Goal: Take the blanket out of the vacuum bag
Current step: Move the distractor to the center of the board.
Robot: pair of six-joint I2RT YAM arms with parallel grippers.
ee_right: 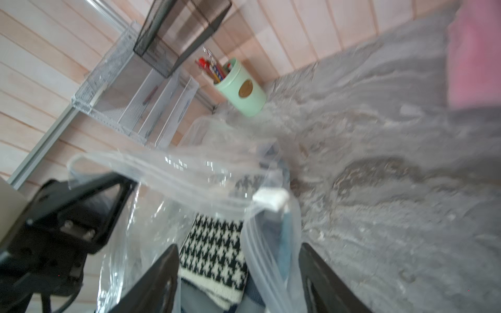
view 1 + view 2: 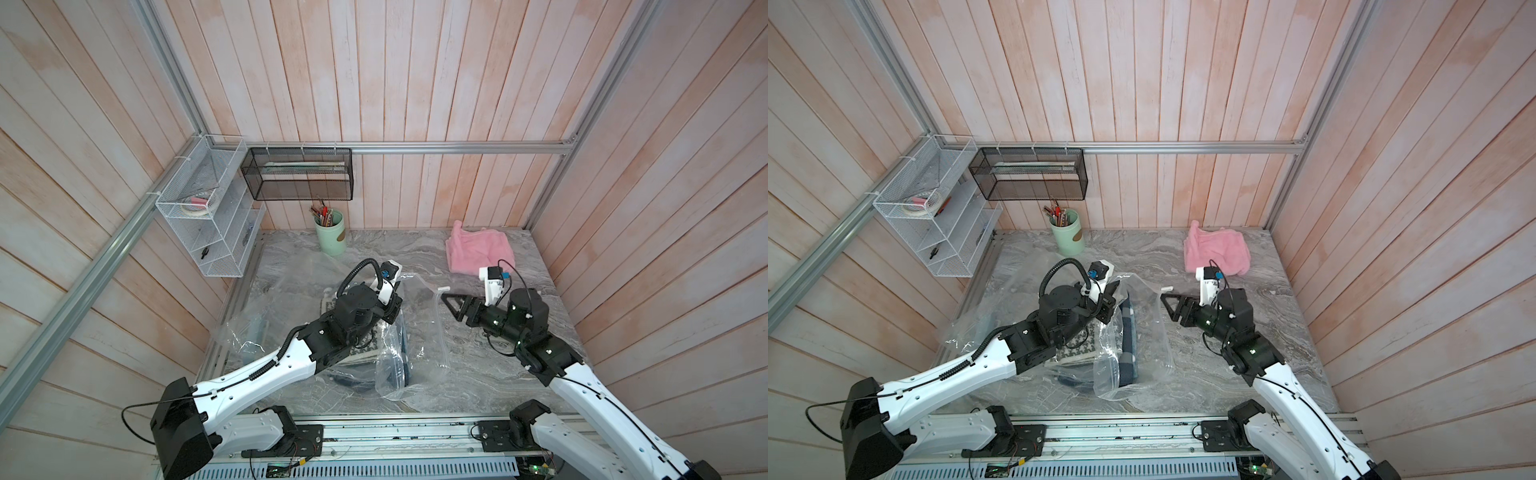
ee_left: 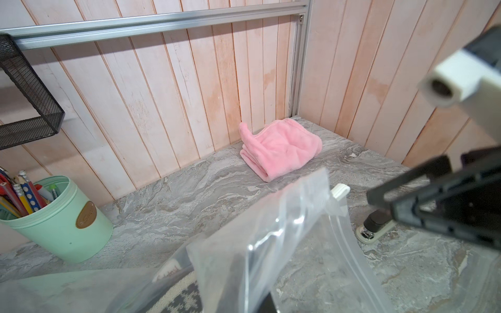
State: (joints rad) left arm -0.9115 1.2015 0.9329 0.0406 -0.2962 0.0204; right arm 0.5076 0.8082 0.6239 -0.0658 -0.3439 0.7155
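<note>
- Vacuum bag (image 2: pixel 419 357): sprawled, clear and crinkled, over the middle of the grey marbled table (image 2: pixel 498 386), mouth open toward the robot's right side
- White slider clip (image 2: pixel 444 288): sitting at the far corner of that mouth, on the zip track
- Inside the bag: a folded houndstooth blanket (image 1: pixel 214 252) in black and white, lying flat, and a blue checked textile (image 2: pixel 1127 345) right beside it, nearer the mouth; both within the plastic
- Left gripper (image 2: pixel 1105 309): reaching down over the bag from the near left, jaws together, pinching the upper lip of the mouth and holding that film up
- Right gripper (image 2: pixel 449 303): level with the mouth, jaws apart, pointing into the opening just beside the slider clip
- In the blurred right wrist view, the bag's lower lip seen between the fingers (image 1: pixel 162 276); impossible to tell whether touching
- Pink fleece cloth (image 2: pixel 480 251): folded in the far right corner of the table, well apart from the bag
- Mint green pencil cup (image 2: pixel 331 235): upright against the back wall, just beyond the bag's far edge
</note>
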